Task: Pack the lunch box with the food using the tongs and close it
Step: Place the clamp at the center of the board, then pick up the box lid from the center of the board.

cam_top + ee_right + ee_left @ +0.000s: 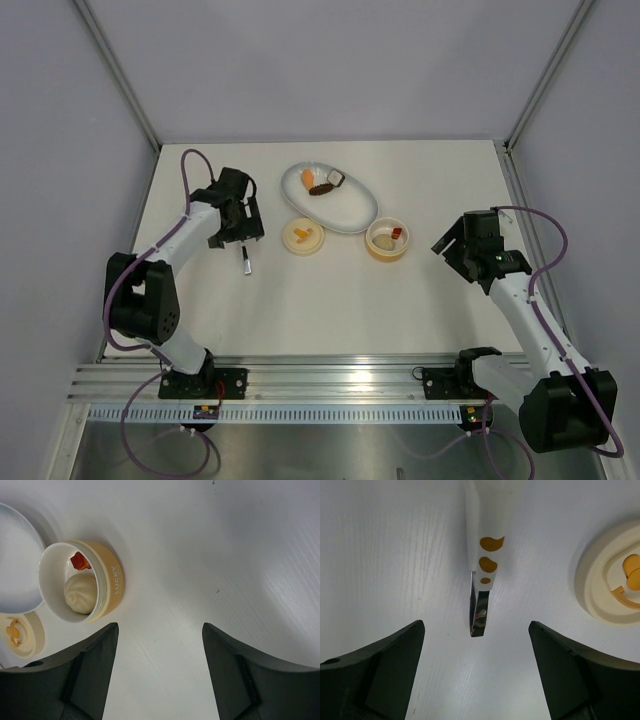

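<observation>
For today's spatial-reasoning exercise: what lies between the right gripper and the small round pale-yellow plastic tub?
Nothing: bare white tabletop separates the right gripper from the tub, as the right wrist view and the top view both show.

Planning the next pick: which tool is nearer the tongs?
Left. The left tool hangs open directly over the tongs; the right tool is across the table, on the tub's far side.

— What's on the bench point(330, 300)?
— A white oval dish point(352, 206), lying slantwise toward the far side.
— And nearer than the dish?
— A ribbed metal rail point(330, 378) along the edge; beyond the dish, plain grey walls point(330, 70), probably panels.
</observation>
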Action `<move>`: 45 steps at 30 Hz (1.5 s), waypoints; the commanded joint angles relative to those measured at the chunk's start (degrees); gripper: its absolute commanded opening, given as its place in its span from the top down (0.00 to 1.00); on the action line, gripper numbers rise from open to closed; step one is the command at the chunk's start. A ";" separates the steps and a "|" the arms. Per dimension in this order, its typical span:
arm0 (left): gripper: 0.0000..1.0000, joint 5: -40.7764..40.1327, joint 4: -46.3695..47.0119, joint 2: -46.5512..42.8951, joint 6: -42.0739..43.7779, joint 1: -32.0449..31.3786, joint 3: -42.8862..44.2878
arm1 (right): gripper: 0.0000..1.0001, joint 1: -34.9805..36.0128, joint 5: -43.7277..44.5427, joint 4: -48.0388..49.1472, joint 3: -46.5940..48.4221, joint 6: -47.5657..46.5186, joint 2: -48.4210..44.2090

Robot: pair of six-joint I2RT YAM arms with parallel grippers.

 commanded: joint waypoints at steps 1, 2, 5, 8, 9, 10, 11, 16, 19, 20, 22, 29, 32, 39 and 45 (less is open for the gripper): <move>0.10 -12.38 -1.96 -2.91 2.47 -6.54 5.96 | 0.24 -0.15 -0.88 1.58 0.25 -0.60 -0.82; 0.11 -13.53 -2.67 -2.65 4.04 -8.30 8.24 | 0.24 -0.06 -0.80 1.67 0.07 -0.51 -1.08; 0.14 -12.32 -1.80 -0.28 7.56 -14.55 11.67 | 0.24 -0.15 -0.80 1.58 0.07 -0.34 -1.18; 0.17 -7.23 -1.71 4.02 10.46 -17.89 13.96 | 0.24 -0.15 -0.62 0.97 0.16 -0.42 -1.61; 0.17 -4.35 -1.79 5.25 11.08 -18.68 15.36 | 0.24 -0.15 -0.27 0.71 0.07 -0.42 -1.87; 0.18 -2.93 -1.97 7.61 11.79 -18.95 16.07 | 0.24 -0.15 -0.18 0.53 0.07 -0.42 -2.14; 0.18 -1.43 -2.41 8.77 13.45 -19.13 16.78 | 0.24 -0.15 -0.01 0.35 -0.02 -0.51 -2.49; 0.26 5.52 -3.46 14.66 16.71 -19.39 20.64 | 0.24 -0.06 -0.36 0.53 -0.72 -0.16 -2.84; 0.33 7.28 -1.98 16.34 17.41 -19.39 21.44 | 0.24 -0.15 -0.97 0.97 -1.16 0.02 -2.49; 0.35 7.28 -1.88 16.86 17.42 -19.39 21.79 | 0.24 -0.15 -0.89 1.23 -1.07 -0.07 -2.41; 0.35 6.85 -1.88 18.88 17.94 -19.39 22.76 | 0.24 -0.15 -0.97 1.32 -0.99 -0.25 -2.14; 0.36 3.07 -2.15 22.75 18.91 -19.39 25.39 | 0.24 -0.15 -0.88 1.14 -0.28 -0.34 -1.79; 0.40 1.58 -2.41 24.51 19.18 -19.31 26.36 | 0.24 -0.15 -0.97 1.23 -0.54 -0.16 -1.79; 0.53 0.25 -2.94 27.50 19.97 -19.31 30.14 | 0.24 -0.15 -0.62 0.27 -0.98 -0.07 -2.84; 0.57 1.57 -3.73 29.00 19.18 -18.78 31.38 | 0.24 -0.15 -0.27 -0.52 -1.07 0.02 -3.55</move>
